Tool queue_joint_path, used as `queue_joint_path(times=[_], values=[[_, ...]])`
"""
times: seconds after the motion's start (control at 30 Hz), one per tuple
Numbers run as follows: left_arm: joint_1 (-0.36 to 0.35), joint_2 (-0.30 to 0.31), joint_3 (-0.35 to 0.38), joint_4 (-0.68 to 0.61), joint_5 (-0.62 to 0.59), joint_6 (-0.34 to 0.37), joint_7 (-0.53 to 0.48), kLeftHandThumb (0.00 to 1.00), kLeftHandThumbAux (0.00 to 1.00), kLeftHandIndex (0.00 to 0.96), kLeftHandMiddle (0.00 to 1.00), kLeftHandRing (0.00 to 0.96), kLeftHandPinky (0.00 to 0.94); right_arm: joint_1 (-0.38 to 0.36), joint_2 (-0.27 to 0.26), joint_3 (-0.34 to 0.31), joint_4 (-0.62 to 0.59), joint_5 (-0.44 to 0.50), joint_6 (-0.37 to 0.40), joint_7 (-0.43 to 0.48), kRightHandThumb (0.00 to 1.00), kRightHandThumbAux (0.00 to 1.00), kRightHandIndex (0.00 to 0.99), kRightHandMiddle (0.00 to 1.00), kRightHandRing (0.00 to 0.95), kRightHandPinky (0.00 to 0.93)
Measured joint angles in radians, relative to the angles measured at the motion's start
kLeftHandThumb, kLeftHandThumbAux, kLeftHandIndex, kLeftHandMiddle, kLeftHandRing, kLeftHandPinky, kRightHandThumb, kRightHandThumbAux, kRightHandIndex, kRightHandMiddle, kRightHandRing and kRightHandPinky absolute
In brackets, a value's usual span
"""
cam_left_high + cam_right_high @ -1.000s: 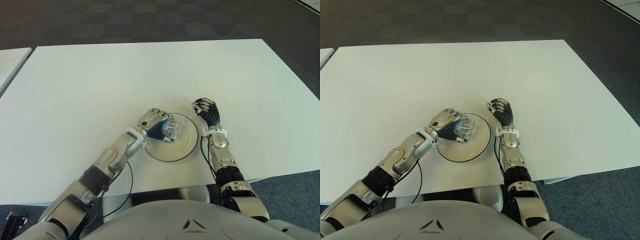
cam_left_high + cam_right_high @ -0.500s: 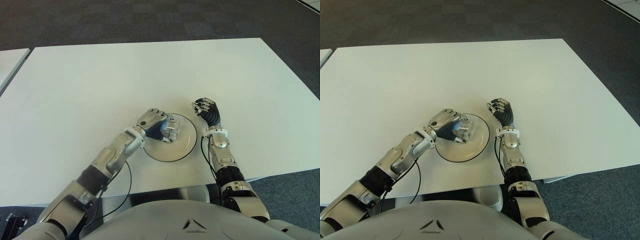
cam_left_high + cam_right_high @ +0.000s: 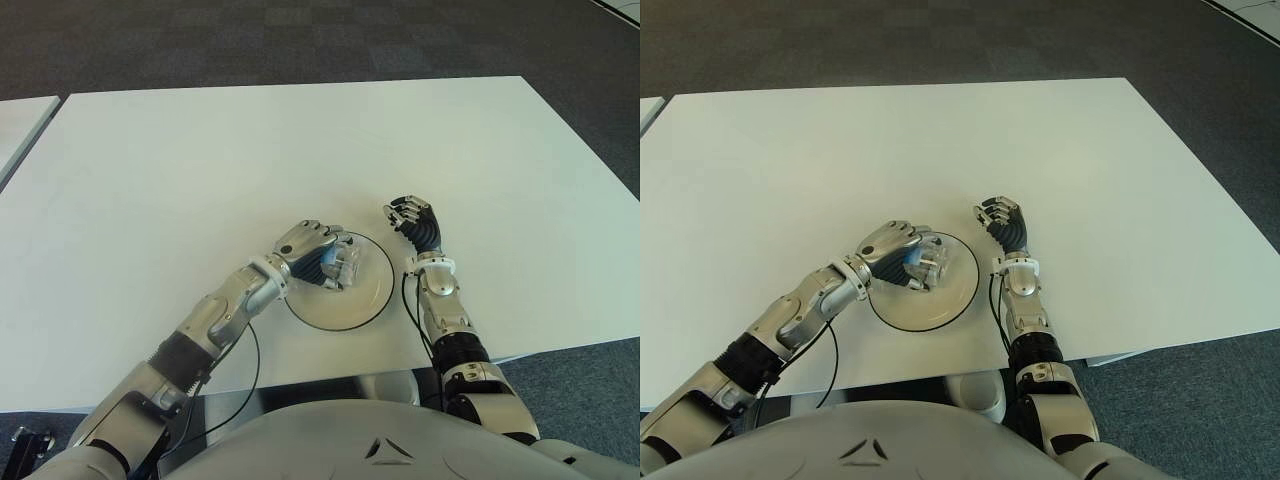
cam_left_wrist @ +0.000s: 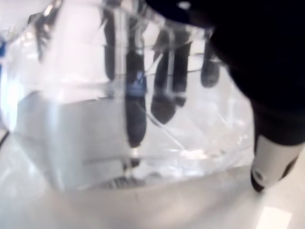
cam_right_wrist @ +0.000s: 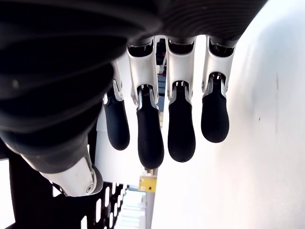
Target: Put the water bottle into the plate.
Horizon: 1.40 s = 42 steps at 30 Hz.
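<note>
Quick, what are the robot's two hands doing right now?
Left hand: closed around the bottle, over the plate.
Right hand: open, holding nothing, to the right of the plate.

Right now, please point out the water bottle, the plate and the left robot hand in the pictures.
water bottle (image 3: 345,264), left eye view, on its clear body past the fingers.
plate (image 3: 350,305), left eye view, on its bare near part.
left robot hand (image 3: 308,250), left eye view, on its back, closed around the bottle.
</note>
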Motion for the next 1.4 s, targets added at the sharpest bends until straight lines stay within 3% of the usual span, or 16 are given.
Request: queue_joint_path(times=[0.27,0.5,0.7,1.4], values=[[0.013,0.015,0.002,-0.025,0.000,-0.020,0.000,0.294,0.712,0.091,0.150,0.150,0.156,0.000,-0.001,0.000,0.001,0.000,-0.003,0.001,0.706,0.729,0.433,0.605,0.625,0.641],[0.046,0.032,0.022,-0.064,0.003,-0.028,0.009,0.151,0.706,0.044,0.080,0.067,0.031,0.000,-0.001,0.000,0.002,0.000,-0.003,0.002,0.706,0.729,0.432,0.604,0.626,0.645],[0.075,0.058,0.033,-0.126,0.043,-0.028,0.021,0.043,0.618,0.004,0.008,0.006,0.002,0.000,-0.001,0.000,0.002,0.000,-0.003,0.002,0.705,0.729,0.432,0.605,0.625,0.642],[0.094,0.064,0.063,-0.178,0.130,-0.036,0.137,0.025,0.447,0.000,0.000,0.000,0.000,0.001,-0.002,0.001,0.001,0.000,-0.003,0.002,0.706,0.729,0.432,0.606,0.624,0.639]])
